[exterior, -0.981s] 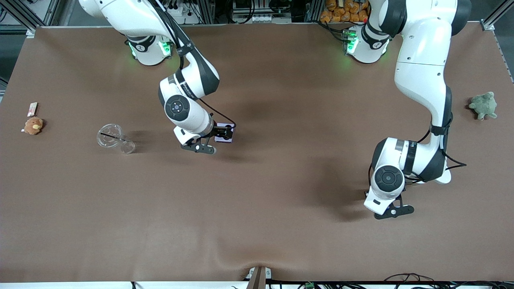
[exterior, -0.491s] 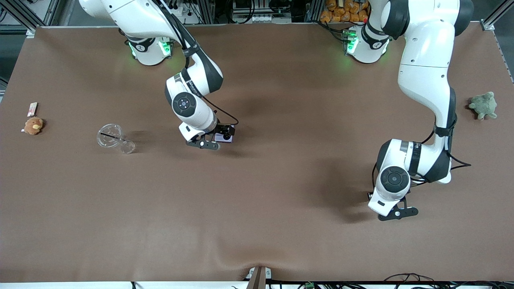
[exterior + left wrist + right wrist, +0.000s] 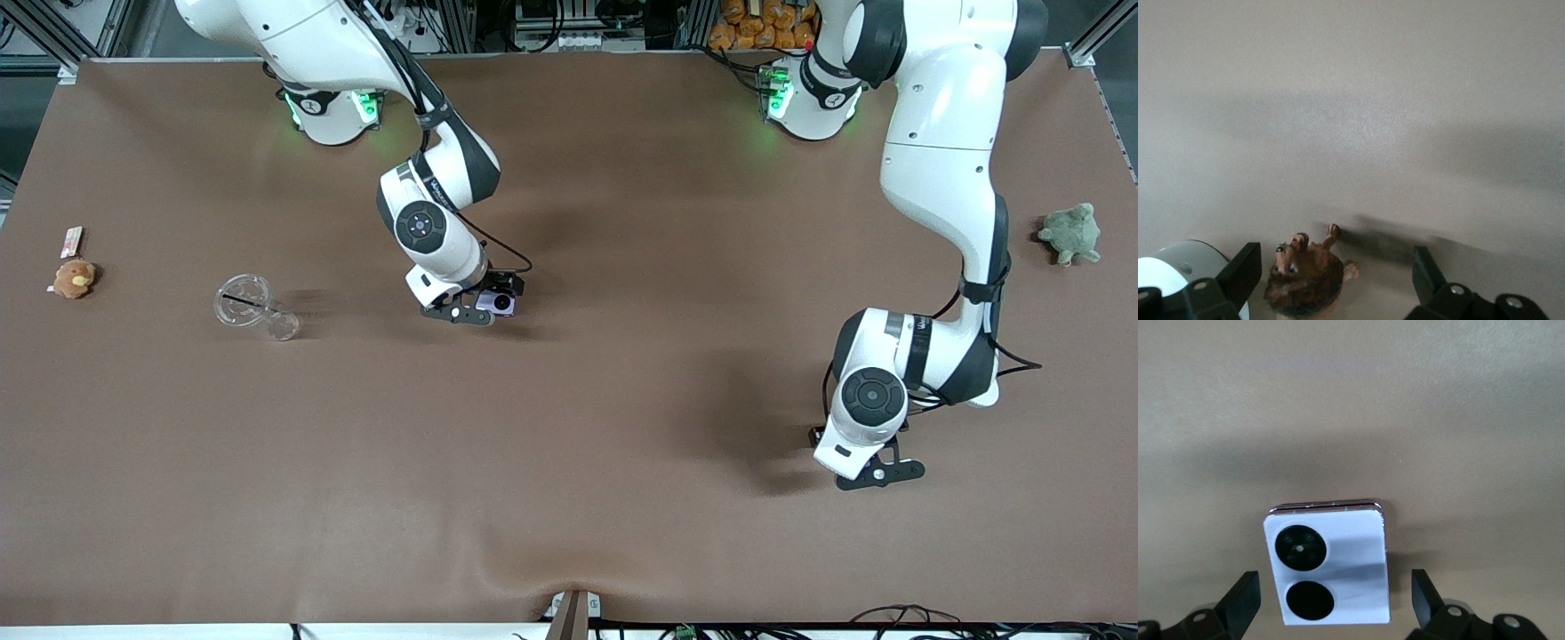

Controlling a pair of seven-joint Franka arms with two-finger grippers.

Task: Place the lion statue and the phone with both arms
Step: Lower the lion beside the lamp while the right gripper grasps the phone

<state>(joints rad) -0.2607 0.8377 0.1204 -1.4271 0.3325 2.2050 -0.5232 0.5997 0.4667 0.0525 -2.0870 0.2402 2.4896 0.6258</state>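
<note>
The pale-lilac phone [image 3: 1328,570] lies flat on the brown table, its two black camera circles up. My right gripper [image 3: 1335,587] is open with a finger on each side of it, not touching. In the front view the right gripper [image 3: 480,307] partly covers the phone [image 3: 498,303]. The small brown lion statue [image 3: 1308,283] stands on the table between the open fingers of my left gripper [image 3: 1335,267], close to one finger [image 3: 1245,267]. In the front view the left gripper [image 3: 858,458] is low over the table and hides the lion.
A clear cup [image 3: 253,307] lies toward the right arm's end of the table. An orange-brown plush toy [image 3: 74,278] and a small packet [image 3: 71,240] sit at that end's edge. A green plush turtle [image 3: 1069,233] sits at the left arm's end.
My right gripper has moved toward the left arm's end and come over the phone, covering more of it. My left gripper has shifted slightly the same way, then held still.
</note>
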